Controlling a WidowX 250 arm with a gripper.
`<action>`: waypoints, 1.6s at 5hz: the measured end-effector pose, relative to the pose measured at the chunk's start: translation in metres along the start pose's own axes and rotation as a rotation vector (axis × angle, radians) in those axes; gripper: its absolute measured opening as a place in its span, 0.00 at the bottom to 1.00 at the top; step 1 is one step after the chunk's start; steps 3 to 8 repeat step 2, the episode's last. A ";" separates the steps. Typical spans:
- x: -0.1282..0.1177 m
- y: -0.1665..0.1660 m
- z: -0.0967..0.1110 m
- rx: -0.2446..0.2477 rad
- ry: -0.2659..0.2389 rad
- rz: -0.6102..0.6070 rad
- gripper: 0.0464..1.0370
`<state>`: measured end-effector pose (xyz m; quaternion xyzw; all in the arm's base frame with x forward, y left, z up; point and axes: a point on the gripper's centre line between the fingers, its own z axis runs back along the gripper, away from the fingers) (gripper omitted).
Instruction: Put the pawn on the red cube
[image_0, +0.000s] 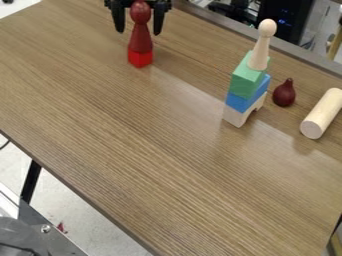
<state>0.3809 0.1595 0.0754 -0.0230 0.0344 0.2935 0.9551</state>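
At the top edge of the view, left of centre, my black gripper (138, 30) stands open, one finger on each side of the dark red pawn's head, with a gap on both sides. The dark red pawn (139, 37) is upright on top of the bright red cube (140, 58), which rests on the table. A second pawn, light wood (260, 51), stands on a stack at the right.
The stack at the right has a green block (247, 80), a blue block (247, 96) and a pale arch block (235, 116) on the wooden table (133, 140). Right of it are a dark red pear-shaped piece (284, 94) and a wooden cylinder (322, 114).
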 end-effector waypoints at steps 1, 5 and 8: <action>-0.008 -0.007 0.031 -0.028 -0.069 -0.022 0.96; -0.019 -0.008 0.059 -0.031 -0.154 -0.039 0.96; -0.019 -0.008 0.059 -0.031 -0.154 -0.039 0.96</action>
